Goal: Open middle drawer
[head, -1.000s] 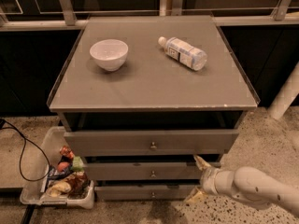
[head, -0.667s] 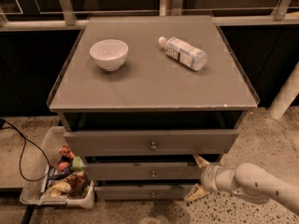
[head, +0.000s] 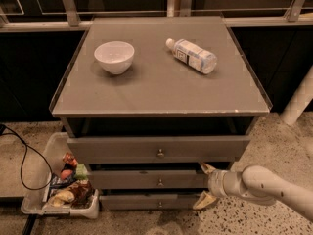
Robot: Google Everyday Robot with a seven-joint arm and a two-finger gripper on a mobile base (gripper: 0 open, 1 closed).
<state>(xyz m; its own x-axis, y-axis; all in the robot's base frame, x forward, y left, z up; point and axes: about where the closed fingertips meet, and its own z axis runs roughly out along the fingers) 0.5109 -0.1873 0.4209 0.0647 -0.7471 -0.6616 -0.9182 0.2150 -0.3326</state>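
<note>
Floor level, 8 o'clock: clear bin [head: 34,207] of packaged snacks just beside the bench's left foot, with a black cable [head: 22,158] looping next to it.

4 o'clock: gripper [head: 204,184] on a white arm coming in from the right. Its fingers are spread apart with nothing between them. One tip is above and one below the right end of the middle drawer [head: 127,179], close against the front. I cannot tell if they touch it.

The middle drawer sits at 6 o'clock, second of three fronts, between the narrower bottom drawer [head: 132,202] and the wider top drawer [head: 112,150]. It looks shut.

- Long axis runs 9 to 3 o'clock. The face points toward 6, so the pull goes that way.
- Handling (judged): a rigid box on slides. It is probably light, and it may bind if pulled off-centre.
- Best hold is the knob [head: 160,182] at centre. It is small, round, smooth metal, so it is likely slippery and needs the fingers squarely on both sides.
- The gripper is well to the 3 o'clock side of the knob.

Farther back, on the bench [head: 156,89]: white bowl [head: 114,56] upright at 11 o'clock, and plastic bottle [head: 191,55] lying on its side at 1 o'clock. The two are well apart.
</note>
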